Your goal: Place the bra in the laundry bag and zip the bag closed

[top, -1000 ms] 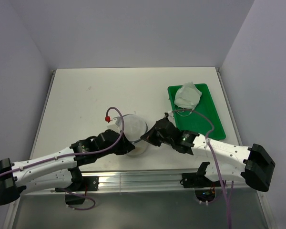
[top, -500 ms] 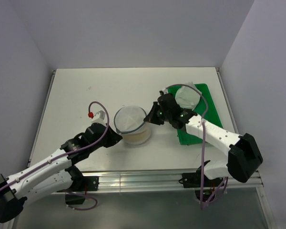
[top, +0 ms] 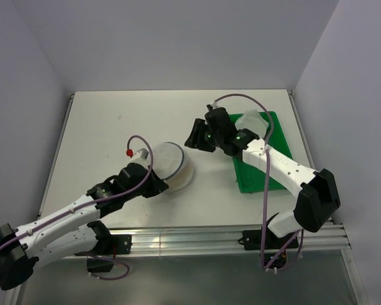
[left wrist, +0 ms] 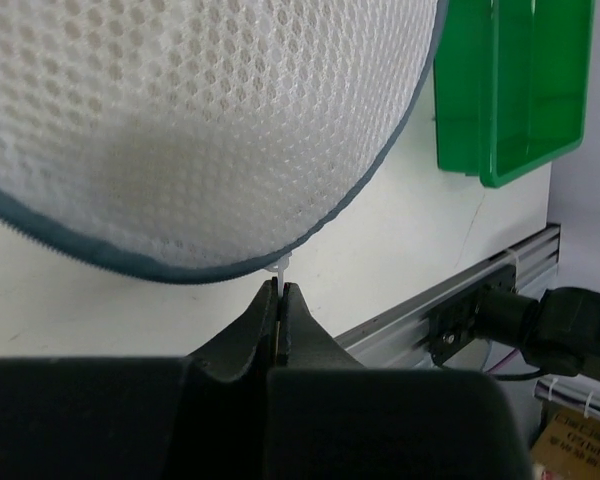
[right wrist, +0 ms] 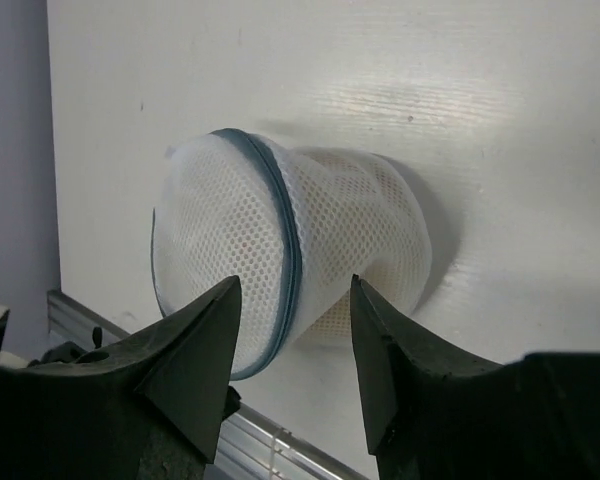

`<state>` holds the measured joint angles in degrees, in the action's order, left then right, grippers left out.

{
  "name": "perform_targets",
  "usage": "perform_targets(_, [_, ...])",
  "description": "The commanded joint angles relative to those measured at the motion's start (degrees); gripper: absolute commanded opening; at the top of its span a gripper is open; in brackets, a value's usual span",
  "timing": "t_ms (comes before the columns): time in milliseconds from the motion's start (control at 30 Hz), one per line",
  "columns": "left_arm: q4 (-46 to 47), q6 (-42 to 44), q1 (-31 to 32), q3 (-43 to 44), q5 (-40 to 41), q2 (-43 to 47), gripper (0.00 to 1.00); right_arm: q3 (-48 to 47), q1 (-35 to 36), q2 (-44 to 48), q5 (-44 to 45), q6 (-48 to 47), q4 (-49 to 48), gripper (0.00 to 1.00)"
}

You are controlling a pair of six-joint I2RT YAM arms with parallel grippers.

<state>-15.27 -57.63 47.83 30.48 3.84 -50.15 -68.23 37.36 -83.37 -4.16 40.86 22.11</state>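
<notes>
The laundry bag [top: 171, 165] is a round white mesh pouch with a blue-grey zipper rim, lying tilted on the table in front of the left arm. My left gripper [top: 160, 186] is at its near edge. In the left wrist view, that gripper [left wrist: 280, 290] is shut on a thin white pull tab under the bag [left wrist: 200, 120]. My right gripper [top: 193, 136] hovers open behind and to the right of the bag, touching nothing. In the right wrist view, the bag [right wrist: 310, 225] shows beyond the spread gripper [right wrist: 294, 288]. The bra is hidden, apart from a faint yellowish tint through the mesh.
A green tray [top: 276, 171] lies at the right of the table and holds a white-grey garment [top: 251, 122]. The right arm reaches over the tray's left edge. A metal rail [top: 197, 238] runs along the near table edge.
My right gripper has opened, let go of the bag and drawn up and away. The bag has tipped over toward the left. My left gripper stays shut at its rim.
</notes>
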Motion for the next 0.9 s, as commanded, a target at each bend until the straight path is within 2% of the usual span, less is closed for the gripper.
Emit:
perform_targets(0, [5.1, 1.5, 2.2, 2.4, -1.2, -2.8, 0.00, 2.9, 0.6, 5.5, 3.7, 3.4, 2.9, 0.55])
perform_targets(200, [10.0, 0.6, 6.0, 3.5, -0.9, -8.6, 0.00, 13.6, 4.0, 14.1, 1.2, 13.3, -0.7, 0.55])
perform_targets(333, [11.3, 1.0, 7.1, 4.6, -0.8, -10.1, 0.00, 17.4, 8.4, 17.0, 3.3, 18.3, -2.2, 0.55])
perform_targets(467, [12.2, 1.9, 7.7, 6.2, -1.3, -11.5, 0.00, 19.1, 13.0, 15.1, 4.1, 21.0, -5.5, 0.55])
perform_targets(600, [12.0, 2.6, 8.3, 7.5, -1.4, -12.9, 0.00, 20.3, 14.1, 13.2, 4.1, 23.3, -9.6, 0.54])
perform_targets(867, [11.2, 3.0, 8.5, 7.6, -1.3, -12.3, 0.00, 18.8, 14.3, 7.9, 4.1, 23.2, -11.7, 0.53])
